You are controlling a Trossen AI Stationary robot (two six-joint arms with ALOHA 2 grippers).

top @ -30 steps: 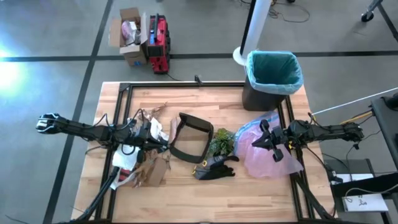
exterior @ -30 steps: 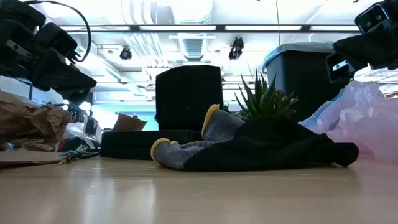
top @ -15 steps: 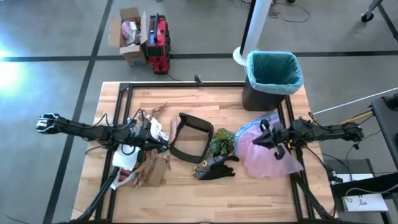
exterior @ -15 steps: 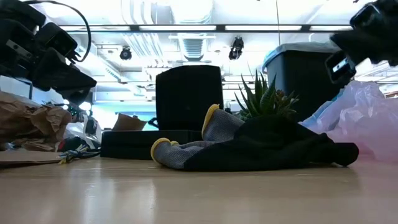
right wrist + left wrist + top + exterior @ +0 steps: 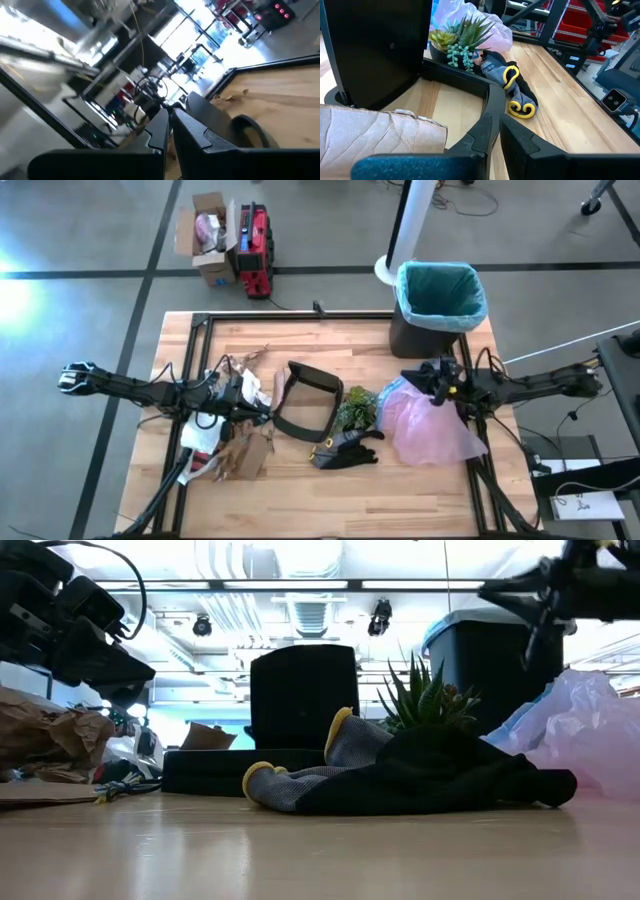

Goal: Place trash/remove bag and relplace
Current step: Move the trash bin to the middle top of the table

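The trash lies at the table's left: crumpled brown paper [image 5: 246,456] and white scraps [image 5: 200,442] rest on the wood beside and under my left arm. The teal bag [image 5: 441,288] lines the black bin [image 5: 425,337] at the far right corner, its edge folded over the rim. My left gripper [image 5: 268,413] hovers shut and low next to a black frame [image 5: 305,400], with nothing between its fingers. My right gripper [image 5: 412,374] is shut and empty, raised above the pink plastic bag [image 5: 430,425] and pointing toward the table's left.
A green plant tuft [image 5: 355,408] and a black-and-yellow glove [image 5: 345,448] lie mid-table between the frame and the pink bag. Black rails [image 5: 300,317] run along the table's edges. Bare wood stretches along the near edge [image 5: 330,505].
My right gripper has risen off the pink bag and shifted toward the far edge and the bin. It has rolled about its own axis and tipped its fingers upward, staying shut. The pink bag lies as before.
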